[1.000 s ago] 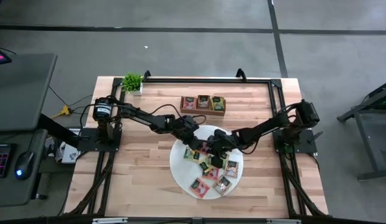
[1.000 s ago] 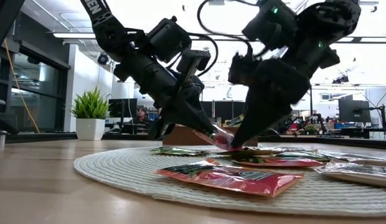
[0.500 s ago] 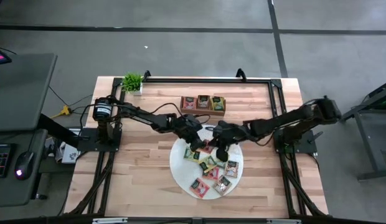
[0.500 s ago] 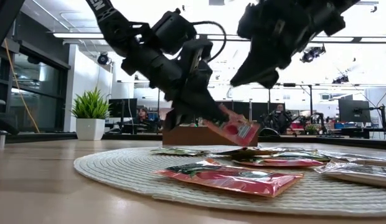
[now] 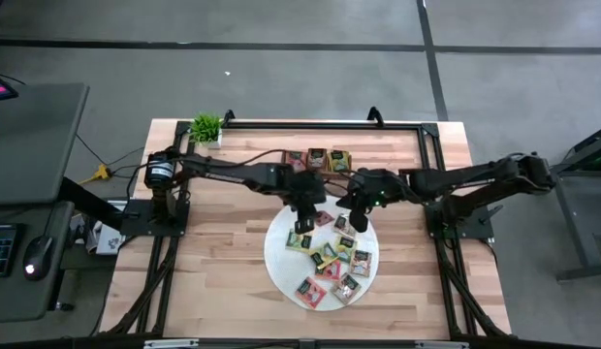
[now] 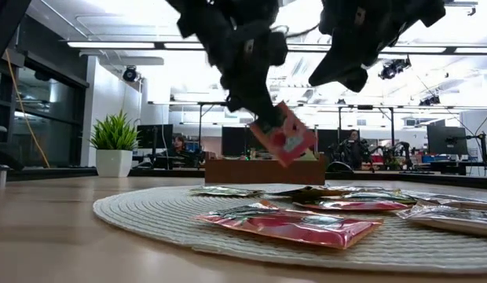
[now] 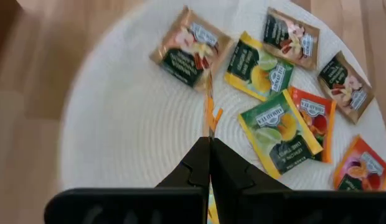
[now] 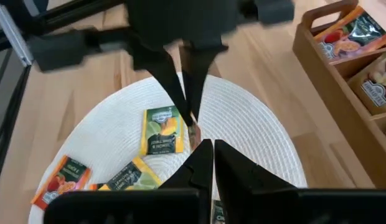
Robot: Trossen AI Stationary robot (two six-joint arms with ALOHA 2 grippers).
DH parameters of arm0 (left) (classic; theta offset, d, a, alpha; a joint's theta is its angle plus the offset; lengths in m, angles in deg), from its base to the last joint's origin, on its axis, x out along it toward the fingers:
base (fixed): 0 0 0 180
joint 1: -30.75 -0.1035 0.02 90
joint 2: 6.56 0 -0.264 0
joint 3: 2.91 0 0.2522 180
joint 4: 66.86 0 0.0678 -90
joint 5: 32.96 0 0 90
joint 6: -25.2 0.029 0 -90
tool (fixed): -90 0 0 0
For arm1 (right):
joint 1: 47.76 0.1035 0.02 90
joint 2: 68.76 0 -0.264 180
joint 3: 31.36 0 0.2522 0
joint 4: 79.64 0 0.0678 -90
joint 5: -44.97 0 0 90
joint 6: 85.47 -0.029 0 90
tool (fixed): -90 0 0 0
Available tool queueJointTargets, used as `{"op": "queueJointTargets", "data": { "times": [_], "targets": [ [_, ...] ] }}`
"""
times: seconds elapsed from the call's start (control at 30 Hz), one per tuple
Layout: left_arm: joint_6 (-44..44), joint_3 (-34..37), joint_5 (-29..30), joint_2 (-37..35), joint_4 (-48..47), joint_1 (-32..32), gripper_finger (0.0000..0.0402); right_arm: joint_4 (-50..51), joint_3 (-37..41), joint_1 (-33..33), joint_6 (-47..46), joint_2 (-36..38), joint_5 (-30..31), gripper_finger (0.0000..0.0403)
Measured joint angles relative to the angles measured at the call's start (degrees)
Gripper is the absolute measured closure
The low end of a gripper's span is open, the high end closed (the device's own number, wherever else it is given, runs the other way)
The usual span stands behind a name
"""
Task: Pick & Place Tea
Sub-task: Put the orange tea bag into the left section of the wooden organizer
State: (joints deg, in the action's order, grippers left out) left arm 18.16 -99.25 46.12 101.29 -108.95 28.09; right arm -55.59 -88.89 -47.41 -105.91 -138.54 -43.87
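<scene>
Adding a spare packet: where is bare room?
Bare table flanks the mat on both sides; the mat's left part is bare. Crowded: tea packets across its middle and right, with the left gripper, holding one, and right gripper above.

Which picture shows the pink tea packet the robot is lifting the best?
The low view: the pink tea packet hangs in the air, face-on, from the shut left gripper. The left wrist view only catches its thin edge between the fingers. The high view shows just a tiny patch under the arm. The right wrist view shows a sliver.
</scene>
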Motion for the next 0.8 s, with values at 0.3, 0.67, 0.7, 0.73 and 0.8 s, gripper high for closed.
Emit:
{"op": "queueJointTargets", "data": {
  "times": [0.3, 0.67, 0.7, 0.73, 0.8],
  "targets": [
    [4.2, -6.3, 3.7, 0.0, -5.0, 0.0, 0.0401, -1.5, 0.0, -0.5, 1.4, -1.5, -1.8, 0.0329],
    [5.2, -6.3, 4.4, 0.0, -3.8, 0.0, 0.0401, -3.8, 0.0, -0.5, 3.8, -3.8, 0.9, 0.0200],
    [5.5, -6.3, 4.4, 0.0, -3.6, 0.0, 0.0401, -4.6, 0.0, -0.5, 4.1, -4.5, 0.5, 0.0200],
    [5.6, -6.3, 4.4, 0.0, -3.4, 0.0, 0.0401, -5.1, 0.0, -0.5, 4.3, -5.1, -0.1, 0.0201],
    [5.5, -6.3, 4.4, 0.0, -3.0, 0.0, 0.0401, -5.9, 0.0, -0.5, 4.4, -6.4, -0.7, 0.0205]
  ]
}}
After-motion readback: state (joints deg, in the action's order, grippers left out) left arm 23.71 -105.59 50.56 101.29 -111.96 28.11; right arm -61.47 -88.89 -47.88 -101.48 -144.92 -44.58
